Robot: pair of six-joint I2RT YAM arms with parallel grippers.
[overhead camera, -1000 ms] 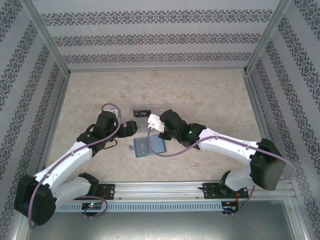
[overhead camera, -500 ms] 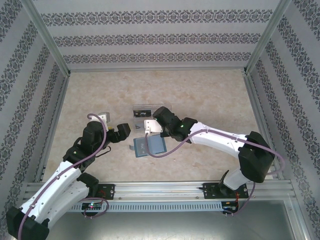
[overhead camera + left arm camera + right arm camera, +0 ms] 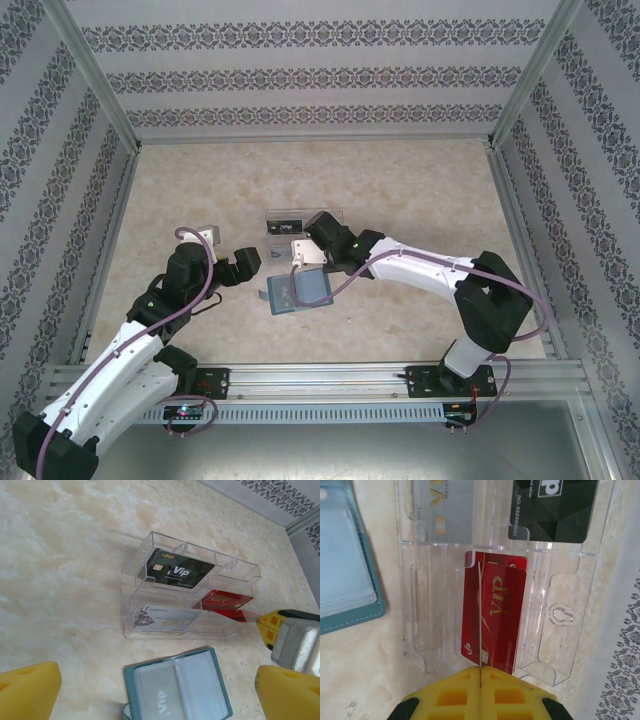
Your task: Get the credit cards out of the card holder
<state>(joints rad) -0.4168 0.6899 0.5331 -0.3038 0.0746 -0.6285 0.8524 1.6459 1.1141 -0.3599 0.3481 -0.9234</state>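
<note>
Pinches a red card [image 3: 492, 615] at clear tray [image 3: 134, 587] in shut right gripper [image 3: 480, 687]; keeps left gripper [image 3: 250, 262] wide, empty, farther back than before from card holder [image 3: 200, 685] open beside tray

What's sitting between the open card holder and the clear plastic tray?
Nothing: in the left wrist view, a bare strip of tabletop separates the card holder from the clear tray.

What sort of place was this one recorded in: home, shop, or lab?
Probably a purpose-built robot test cell, not a real room: patterned wallpaper panels held in an aluminium frame, a marble-look tabletop, and arm bases bolted to a rail at its near edge.
</note>
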